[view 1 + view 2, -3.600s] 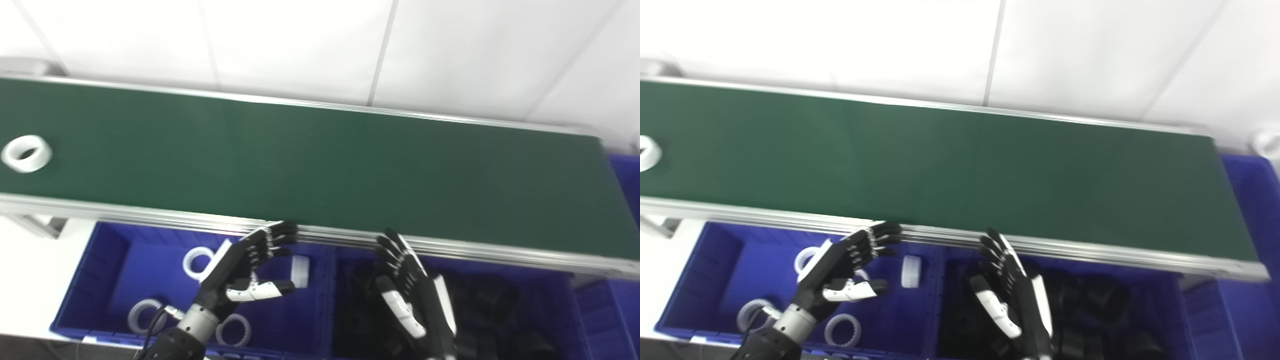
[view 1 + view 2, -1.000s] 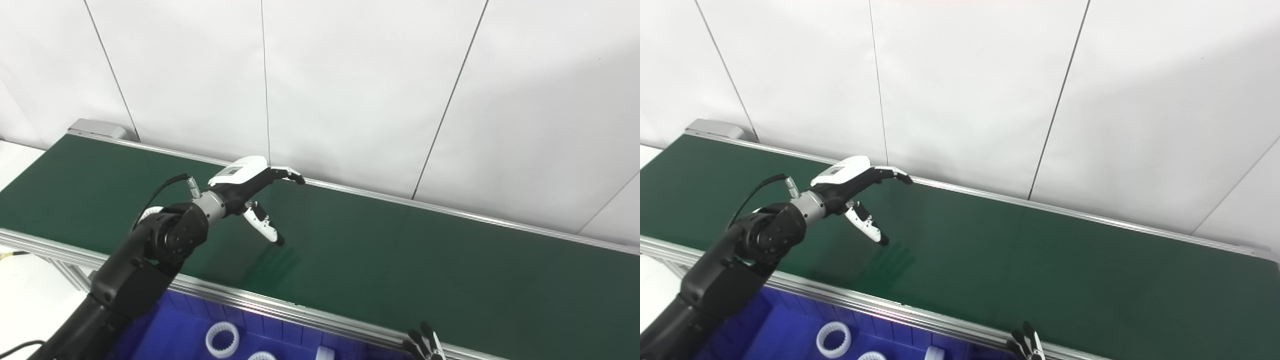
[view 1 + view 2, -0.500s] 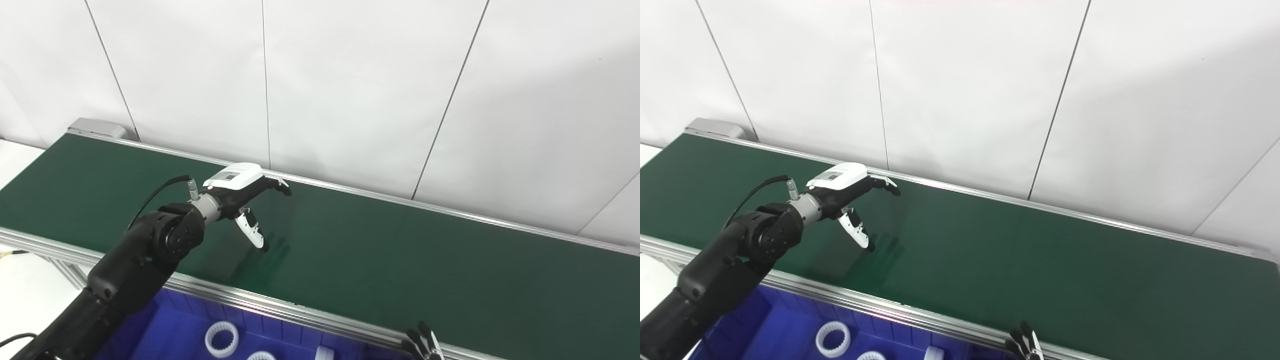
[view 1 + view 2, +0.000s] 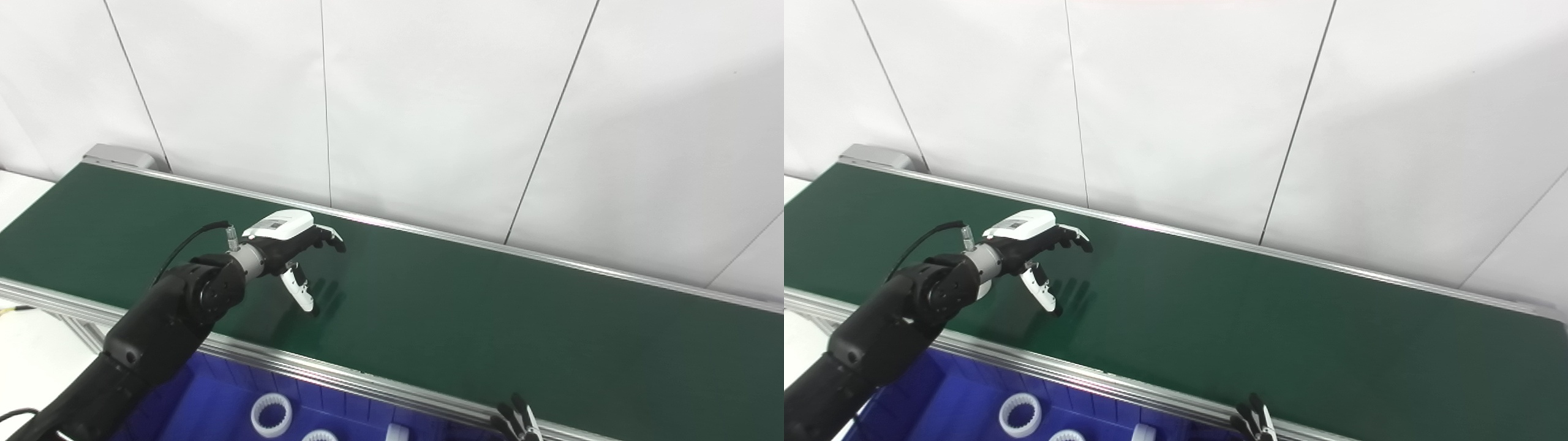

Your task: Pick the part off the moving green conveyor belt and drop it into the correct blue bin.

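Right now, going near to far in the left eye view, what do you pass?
White ring in the blue bin → near belt rail → left hand over the green belt → far rail → white wall.

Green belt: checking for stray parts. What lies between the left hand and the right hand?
Bare green belt and its near metal rail, nothing else, between the left hand and the right hand; both eye views show it.
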Controlling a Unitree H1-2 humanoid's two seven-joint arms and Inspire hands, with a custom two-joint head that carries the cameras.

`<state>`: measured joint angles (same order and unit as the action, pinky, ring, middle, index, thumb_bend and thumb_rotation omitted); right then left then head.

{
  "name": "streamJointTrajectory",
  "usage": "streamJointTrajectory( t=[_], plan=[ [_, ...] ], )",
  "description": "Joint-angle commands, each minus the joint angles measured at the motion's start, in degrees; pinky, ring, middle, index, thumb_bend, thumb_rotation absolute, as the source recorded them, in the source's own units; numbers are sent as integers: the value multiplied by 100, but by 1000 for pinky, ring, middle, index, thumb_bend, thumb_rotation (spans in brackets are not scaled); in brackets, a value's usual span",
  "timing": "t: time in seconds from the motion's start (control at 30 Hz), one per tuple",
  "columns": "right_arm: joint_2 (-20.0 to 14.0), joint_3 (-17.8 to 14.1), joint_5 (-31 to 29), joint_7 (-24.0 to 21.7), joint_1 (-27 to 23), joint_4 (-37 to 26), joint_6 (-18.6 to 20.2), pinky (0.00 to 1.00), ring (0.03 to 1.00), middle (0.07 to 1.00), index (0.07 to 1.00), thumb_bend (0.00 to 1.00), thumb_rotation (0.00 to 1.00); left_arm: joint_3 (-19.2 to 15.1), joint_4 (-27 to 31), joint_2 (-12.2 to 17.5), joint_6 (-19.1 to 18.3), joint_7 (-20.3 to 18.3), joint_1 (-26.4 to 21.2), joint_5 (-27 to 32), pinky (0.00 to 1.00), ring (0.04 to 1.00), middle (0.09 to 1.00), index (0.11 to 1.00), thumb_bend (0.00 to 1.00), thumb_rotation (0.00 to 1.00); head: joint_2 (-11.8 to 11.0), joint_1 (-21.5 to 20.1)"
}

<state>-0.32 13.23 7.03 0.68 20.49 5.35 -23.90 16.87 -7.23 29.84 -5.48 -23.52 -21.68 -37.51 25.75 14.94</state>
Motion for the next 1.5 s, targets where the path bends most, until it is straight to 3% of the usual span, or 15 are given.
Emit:
streamJointTrajectory(
  t=[0.0, 0.4, 0.67, 1.47],
  plan=[
    [38, 24, -49, 0, -16, -125, -299, 789, 874, 908, 971, 277, 792, -7, 58, 179, 133, 50, -141, -35, 724, 806, 842, 768, 936, 0, 3, -4],
    [39, 45, -51, 33, -6, -133, -291, 793, 873, 911, 974, 259, 789, 124, -133, 167, 181, 175, -26, -91, 713, 790, 839, 758, 924, 0, 5, 15],
    [37, 22, -47, 19, 4, -139, -297, 790, 875, 910, 971, 303, 811, 148, -132, 177, 188, 175, 37, -171, 721, 800, 851, 752, 914, 0, 11, 10],
    [32, 21, -73, 9, 0, -151, -297, 790, 872, 907, 972, 296, 796, 141, 437, 266, 130, -165, 150, -309, 732, 801, 841, 744, 906, 0, 45, 14]
  ],
)
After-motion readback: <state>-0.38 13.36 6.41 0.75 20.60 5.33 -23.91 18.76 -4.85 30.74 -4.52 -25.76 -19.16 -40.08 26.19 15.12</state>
